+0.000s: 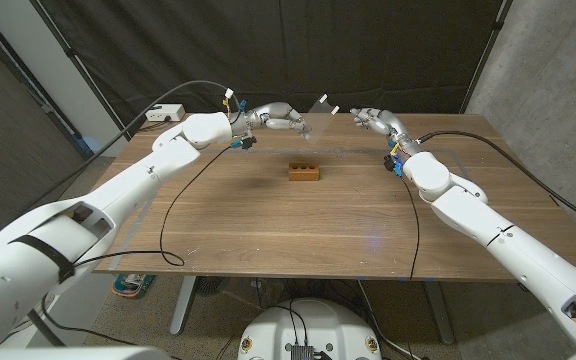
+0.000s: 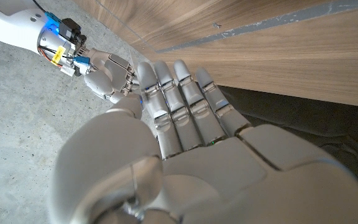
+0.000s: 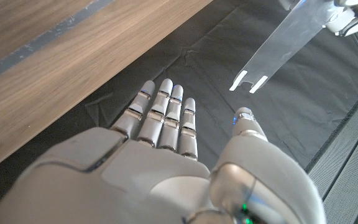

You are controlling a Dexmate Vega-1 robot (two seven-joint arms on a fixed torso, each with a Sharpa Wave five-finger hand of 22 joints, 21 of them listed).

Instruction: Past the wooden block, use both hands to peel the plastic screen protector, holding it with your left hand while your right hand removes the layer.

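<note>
While my left hand [image 1: 273,117] pinches the near-left edge of the screen protector [image 1: 313,115] past the wooden block [image 1: 305,171], the sheet is held up in the air above the far part of the table [image 1: 268,220], between my two hands. Left: a white box [image 1: 164,114] with a cable lies on the table's far left corner, well apart from the work. Centre: the wooden block sits on the table nearer to me than the sheet, touching nothing else. In the right wrist view the screen protector [image 3: 291,37] appears as a clear, thin strip with two small white pull tabs [image 3: 249,81] at its free end; the other end runs into my left hand's fingertips [image 3: 347,15]. Right: my right hand [image 1: 371,120] hovers just beside the tabbed end, fingers close together and partly bent, holding nothing; the same hand [image 3: 166,168] is seen from behind with the tabs just beyond its thumb.

Handling, as I judge it: the sheet is very light, flexible and slick, and it will flutter or crease if pulled hard. The white tabs are the sensible place to pinch with thumb and finger. My left grip must stay firm, since a smooth film could slip out under the peel.
</note>
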